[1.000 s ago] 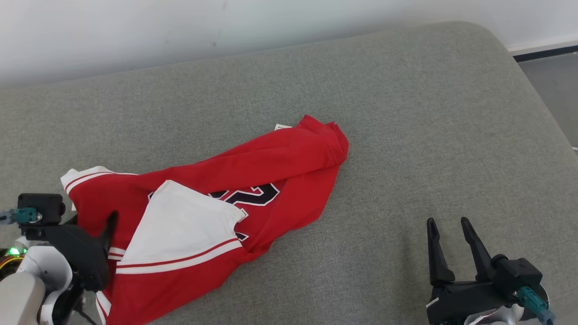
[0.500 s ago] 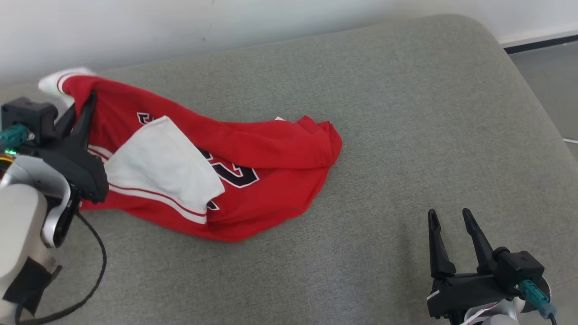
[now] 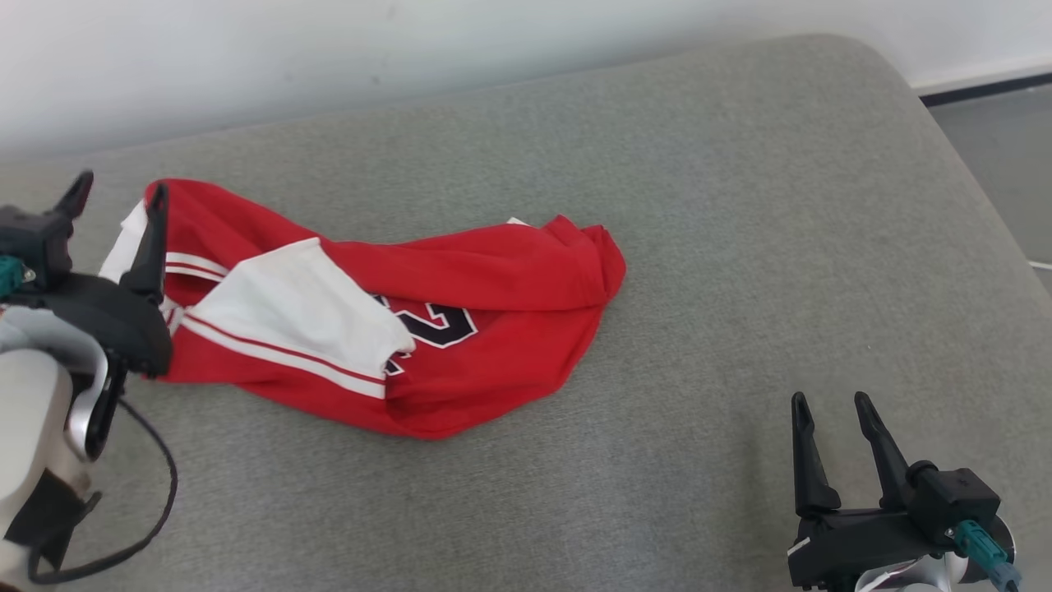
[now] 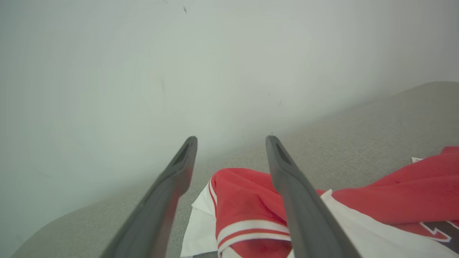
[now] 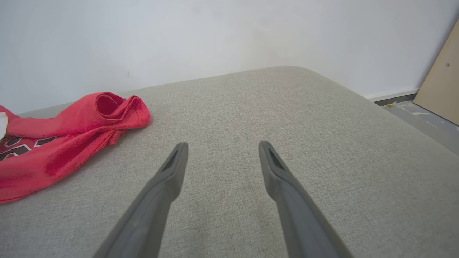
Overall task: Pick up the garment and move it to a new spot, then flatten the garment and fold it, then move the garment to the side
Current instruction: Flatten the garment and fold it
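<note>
Left pincer [image 3: 120,184] gapes open at the red garment's [image 3: 493,271] striped edge; right pincer [image 3: 830,401], also open, hovers well apart.

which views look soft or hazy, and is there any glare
Left wrist view: hazy, wall featureless, left fingers soft. Right wrist view: crisp cushion weave, right fingers blurred near the lens. Head view: sharp, even light, no glare on the garment.

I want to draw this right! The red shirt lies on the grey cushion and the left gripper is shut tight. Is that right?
Not quite. The shirt does lie on the grey cushion, but the left gripper is open, not shut: the left wrist view shows its two fingers spread wide apart.
</note>
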Motion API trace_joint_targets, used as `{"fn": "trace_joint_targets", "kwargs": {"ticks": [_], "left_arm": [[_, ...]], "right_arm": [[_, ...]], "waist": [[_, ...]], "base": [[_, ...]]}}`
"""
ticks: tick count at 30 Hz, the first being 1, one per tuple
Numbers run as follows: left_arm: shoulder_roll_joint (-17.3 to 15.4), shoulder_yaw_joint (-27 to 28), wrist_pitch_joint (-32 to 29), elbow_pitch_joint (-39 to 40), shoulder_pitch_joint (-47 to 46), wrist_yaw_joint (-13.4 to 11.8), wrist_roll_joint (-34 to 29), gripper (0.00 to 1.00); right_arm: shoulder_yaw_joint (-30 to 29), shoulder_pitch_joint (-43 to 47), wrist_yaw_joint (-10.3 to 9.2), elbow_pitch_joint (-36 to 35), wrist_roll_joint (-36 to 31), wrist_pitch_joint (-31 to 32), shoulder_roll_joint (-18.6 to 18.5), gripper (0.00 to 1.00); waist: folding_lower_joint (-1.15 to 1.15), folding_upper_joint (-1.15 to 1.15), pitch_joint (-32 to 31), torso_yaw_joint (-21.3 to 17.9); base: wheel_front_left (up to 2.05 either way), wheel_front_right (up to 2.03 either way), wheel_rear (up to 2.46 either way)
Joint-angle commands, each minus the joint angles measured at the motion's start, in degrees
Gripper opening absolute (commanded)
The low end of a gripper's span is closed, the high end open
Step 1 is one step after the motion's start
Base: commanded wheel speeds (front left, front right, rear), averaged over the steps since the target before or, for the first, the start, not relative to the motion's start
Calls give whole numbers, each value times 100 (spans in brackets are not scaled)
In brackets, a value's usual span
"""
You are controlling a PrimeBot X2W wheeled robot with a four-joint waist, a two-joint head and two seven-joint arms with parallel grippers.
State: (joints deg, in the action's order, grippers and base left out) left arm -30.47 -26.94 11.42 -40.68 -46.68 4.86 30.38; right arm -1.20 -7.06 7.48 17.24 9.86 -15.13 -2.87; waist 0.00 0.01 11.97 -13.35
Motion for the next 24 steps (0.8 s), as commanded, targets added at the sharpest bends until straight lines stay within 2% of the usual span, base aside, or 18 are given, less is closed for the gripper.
{"fn": "trace_joint_targets", "kwargs": {"ticks": [1, 4, 10, 17, 24], "left_arm": [[17, 29, 48, 26, -89, -18, -35, 100], [123, -19, 94, 191, -118, 66, 62, 100], [209, -311, -209, 551, -270, 213, 183, 100], [237, -731, -775, 521, -393, 262, 342, 100], [53, -1360, -1481, 176, -557, 251, 412, 100]], "right_arm": [[1, 25, 4, -10, -34, -3, -1, 100], [23, 3, 3, -13, -44, -3, -1, 100], [160, -73, 3, 18, 38, -3, -3, 100], [279, -91, 4, 88, 143, -3, -2, 100], [412, -177, 3, 117, 291, -3, -1, 100]], "waist": [[0, -1, -83, 104], [0, -1, -115, 189], [0, -1, -59, 145], [0, -1, 45, -123], [0, -1, 246, -498]], "base": [[0, 0, 0], [0, 0, 0], [0, 0, 0], [0, 0, 0], [0, 0, 0]]}}
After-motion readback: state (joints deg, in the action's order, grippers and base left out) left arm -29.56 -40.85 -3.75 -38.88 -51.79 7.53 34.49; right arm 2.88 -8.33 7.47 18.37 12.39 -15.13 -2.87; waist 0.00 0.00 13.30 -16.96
